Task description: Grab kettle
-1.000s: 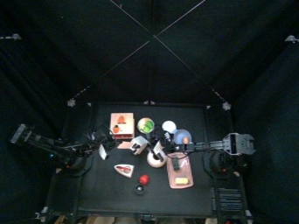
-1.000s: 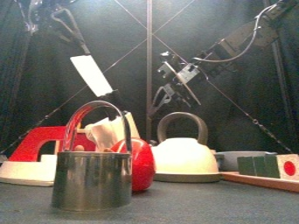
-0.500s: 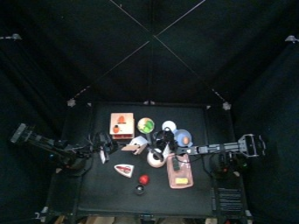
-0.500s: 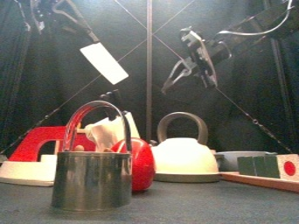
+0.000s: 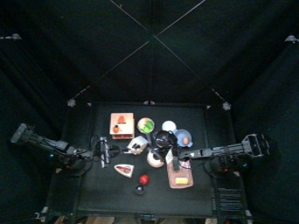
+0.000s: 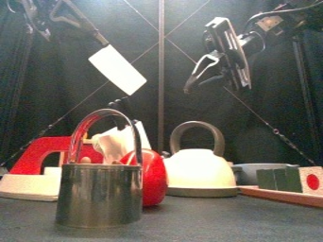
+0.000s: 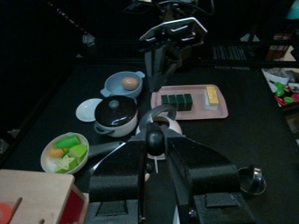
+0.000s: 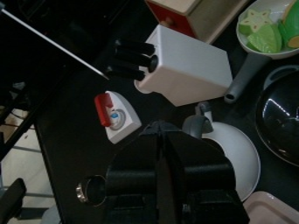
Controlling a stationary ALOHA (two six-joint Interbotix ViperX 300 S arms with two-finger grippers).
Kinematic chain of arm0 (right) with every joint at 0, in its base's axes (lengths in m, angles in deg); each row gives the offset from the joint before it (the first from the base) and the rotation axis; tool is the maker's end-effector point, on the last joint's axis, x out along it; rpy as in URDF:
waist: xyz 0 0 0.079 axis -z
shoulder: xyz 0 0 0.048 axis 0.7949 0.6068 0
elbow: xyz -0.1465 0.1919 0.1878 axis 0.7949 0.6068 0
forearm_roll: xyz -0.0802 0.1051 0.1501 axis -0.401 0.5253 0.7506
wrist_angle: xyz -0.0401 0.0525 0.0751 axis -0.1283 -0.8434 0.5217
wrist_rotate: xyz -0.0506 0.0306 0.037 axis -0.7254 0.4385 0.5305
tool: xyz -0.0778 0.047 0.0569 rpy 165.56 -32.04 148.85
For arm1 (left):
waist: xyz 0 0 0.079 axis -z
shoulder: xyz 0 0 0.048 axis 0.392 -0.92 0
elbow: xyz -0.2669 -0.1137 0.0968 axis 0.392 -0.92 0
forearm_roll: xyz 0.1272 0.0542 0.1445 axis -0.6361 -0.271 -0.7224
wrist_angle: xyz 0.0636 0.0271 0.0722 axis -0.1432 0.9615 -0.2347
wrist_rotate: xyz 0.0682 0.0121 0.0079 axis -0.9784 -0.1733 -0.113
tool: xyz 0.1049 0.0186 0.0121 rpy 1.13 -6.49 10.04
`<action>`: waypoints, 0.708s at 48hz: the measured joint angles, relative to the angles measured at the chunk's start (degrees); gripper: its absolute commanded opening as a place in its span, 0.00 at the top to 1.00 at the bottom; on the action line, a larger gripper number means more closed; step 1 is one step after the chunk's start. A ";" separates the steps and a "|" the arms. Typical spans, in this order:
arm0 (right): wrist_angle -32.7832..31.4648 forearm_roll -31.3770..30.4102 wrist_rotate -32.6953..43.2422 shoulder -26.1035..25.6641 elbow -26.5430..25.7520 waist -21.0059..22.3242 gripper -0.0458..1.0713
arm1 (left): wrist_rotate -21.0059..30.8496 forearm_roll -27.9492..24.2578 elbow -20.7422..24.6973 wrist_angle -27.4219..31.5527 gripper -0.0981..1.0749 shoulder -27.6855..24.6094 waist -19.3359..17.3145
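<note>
Both end effectors hang above counter, nothing held; right end effector (image 6: 217, 68) part open, left can't tell. Kettle (image 6: 199, 168) mid-counter, untouched. Approach step; next: lower right onto handle.

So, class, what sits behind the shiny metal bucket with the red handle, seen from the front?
Behind the shiny metal bucket, a red round object shows at its right, a red-and-white flat object at its left, a pale piece through the handle. The bucket covers their lower parts.

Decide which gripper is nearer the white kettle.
Right. The right gripper hangs high above the kettle, slightly toward its own side; the left gripper hangs higher but farther off, over the metal pot.
</note>
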 measured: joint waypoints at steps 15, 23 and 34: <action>-5.54 4.92 -6.94 -0.09 -1.85 -0.09 0.57 | -0.09 -5.54 -2.11 -8.17 0.46 -0.09 -0.70; -12.74 13.18 -12.74 -0.09 -2.72 -0.53 0.57 | -0.09 -9.84 -3.08 -9.67 0.46 0.00 -0.88; -21.71 26.46 -24.08 0.18 -5.89 -2.55 0.57 | 0.00 -12.57 -4.92 -9.76 0.46 0.00 -1.05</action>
